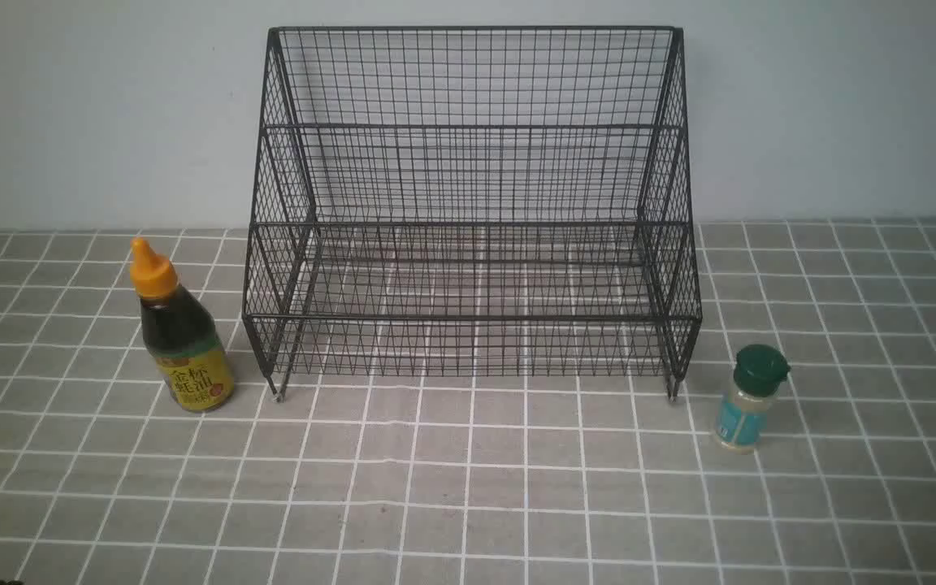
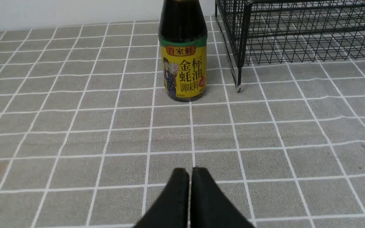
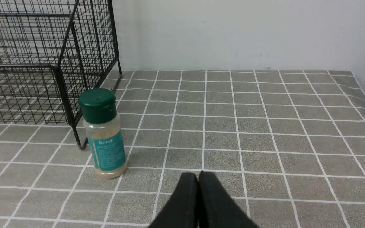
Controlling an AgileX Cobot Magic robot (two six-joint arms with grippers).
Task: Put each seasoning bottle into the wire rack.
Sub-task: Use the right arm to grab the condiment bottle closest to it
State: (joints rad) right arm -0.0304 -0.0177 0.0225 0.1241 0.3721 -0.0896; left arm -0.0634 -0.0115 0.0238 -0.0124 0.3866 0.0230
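The black wire rack [image 1: 472,219] stands at the back middle against the wall, with nothing in it. The dark-sauce bottle [image 1: 179,329] with orange cap stands upright to the rack's left; it also shows in the left wrist view [image 2: 183,53]. The small green-capped shaker [image 1: 748,398] stands upright to the rack's right front foot; it also shows in the right wrist view [image 3: 104,133]. My left gripper [image 2: 190,172] is shut and empty, well short of the sauce bottle. My right gripper [image 3: 198,175] is shut and empty, short of the shaker and to one side of it. Neither gripper shows in the front view.
A grey tiled cloth [image 1: 468,487] covers the table. A pale wall [image 1: 70,106] rises behind the rack. The rack's left front foot stands close to the sauce bottle [image 2: 239,88] and its right front foot close to the shaker [image 3: 78,144].
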